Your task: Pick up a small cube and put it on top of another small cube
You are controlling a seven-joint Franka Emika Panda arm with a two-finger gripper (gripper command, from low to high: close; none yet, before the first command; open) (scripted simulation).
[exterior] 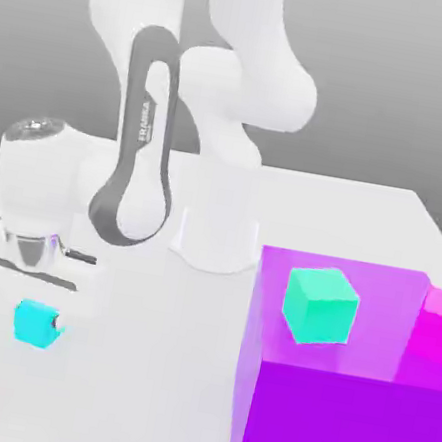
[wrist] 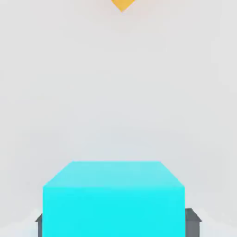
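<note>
Low at the exterior view's left: pinched in the Panda gripper (exterior: 40,321), cyan cube (exterior: 35,325); white fingers hard to separate from white tabletop (exterior: 157,387). Lift straight, clear purple block (exterior: 341,438), then approach mint-green cube (exterior: 319,307) from above.

In the hand view: gripped squarely, partly cut off; orange-yellow cube (wrist: 123,4) mostly cropped.

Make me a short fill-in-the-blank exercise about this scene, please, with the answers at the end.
1. The gripper has its two fingers closed on the ____ cube.
2. The mint-green cube rests on top of the big ____ block.
3. On that same block, toward the exterior view's right, sits a smaller ____ cube.
4. The cube nearest the exterior view's bottom left corner is ____.

Missing words: cyan; purple; pink; orange.
</note>
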